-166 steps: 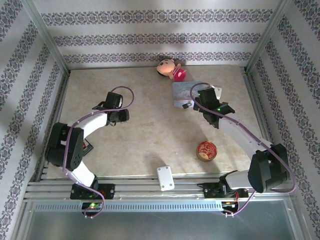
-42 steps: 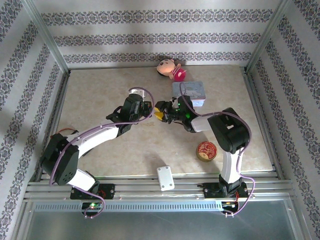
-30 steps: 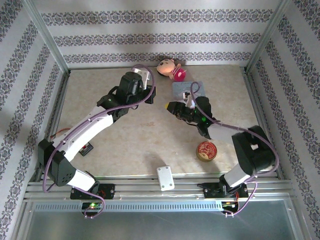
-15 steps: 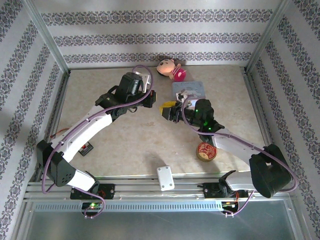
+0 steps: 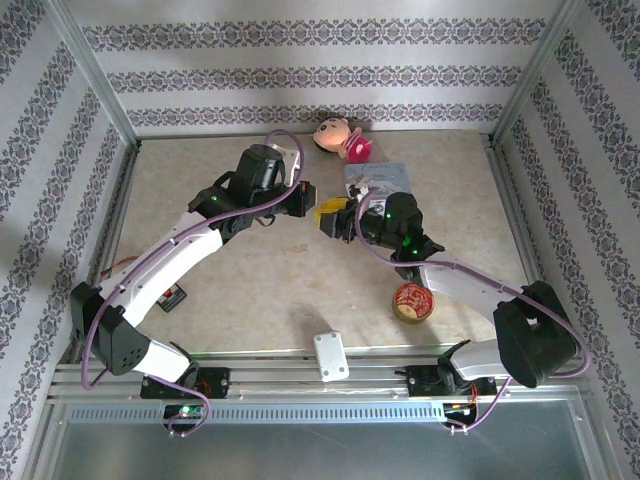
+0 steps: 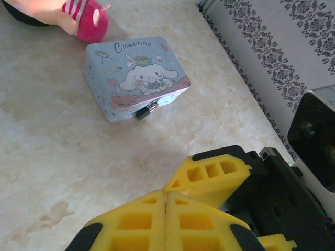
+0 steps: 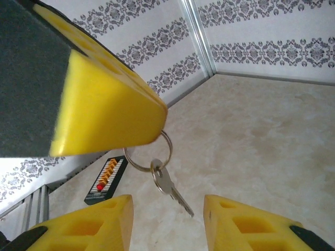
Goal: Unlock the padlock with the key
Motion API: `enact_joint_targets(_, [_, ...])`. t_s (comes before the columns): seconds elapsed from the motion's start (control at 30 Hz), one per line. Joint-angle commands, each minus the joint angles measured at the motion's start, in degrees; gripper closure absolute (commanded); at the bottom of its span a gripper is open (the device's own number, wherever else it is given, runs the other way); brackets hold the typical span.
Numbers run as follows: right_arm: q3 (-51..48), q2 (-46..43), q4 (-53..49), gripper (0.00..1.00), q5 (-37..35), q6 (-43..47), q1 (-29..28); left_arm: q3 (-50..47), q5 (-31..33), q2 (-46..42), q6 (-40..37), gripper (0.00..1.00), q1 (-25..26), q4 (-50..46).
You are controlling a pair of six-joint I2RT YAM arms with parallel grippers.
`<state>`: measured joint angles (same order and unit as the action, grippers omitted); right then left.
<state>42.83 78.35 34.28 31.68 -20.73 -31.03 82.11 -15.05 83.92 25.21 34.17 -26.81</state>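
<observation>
Hanging from your left tool [image 6: 166,192], which is squeezed together on the key ring [image 7: 148,154], is the key [image 7: 170,191]. Your right tool [image 7: 167,209] is spread apart close by. The padlock [image 6: 142,112] sits on the blue tin's [image 6: 131,73] front, on the tabletop [image 6: 63,157].

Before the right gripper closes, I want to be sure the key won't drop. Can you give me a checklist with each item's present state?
1. The left gripper is shut on the key ring: ok, the ring hangs from its fingertip.
2. The key hangs free between the fingers of the right gripper: ok.
3. The right gripper is open and touches nothing: ok.
4. The key's flat sides face the pads: cannot tell.
5. The padlock hangs at the front of the pale-blue tin: ok.
6. The padlock's keyhole is reachable: cannot tell.
</observation>
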Motion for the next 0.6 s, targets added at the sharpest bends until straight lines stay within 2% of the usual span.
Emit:
enact_joint_targets(0.0, [2.3,1.2,1.1,0.6,1.8,1.6,-0.8,0.9,-1.8,-1.7,1.1,1.0,0.3,-1.2])
enact_joint_targets(0.27, [3.3,2.8,1.4,0.69,2.2,1.6,-0.9,0.3,-2.7,-2.1,1.9,1.0,0.1,-0.2])
enact_joint_targets(0.33, [3.1,2.9,1.5,0.74,2.0,1.6,-0.9,0.1,-2.9,-2.1,2.2,1.0,0.0,0.1])
enact_joint_targets(0.5, [2.7,2.7,1.8,0.99,1.6,1.0,-1.0,-0.1,-3.7,-2.1,2.6,1.0,-0.2,0.7])
enact_joint_targets(0.57, [2.6,2.7,2.0,1.0,1.9,0.5,-1.0,-0.3,-3.8,-2.0,3.1,1.0,-0.5,1.1])
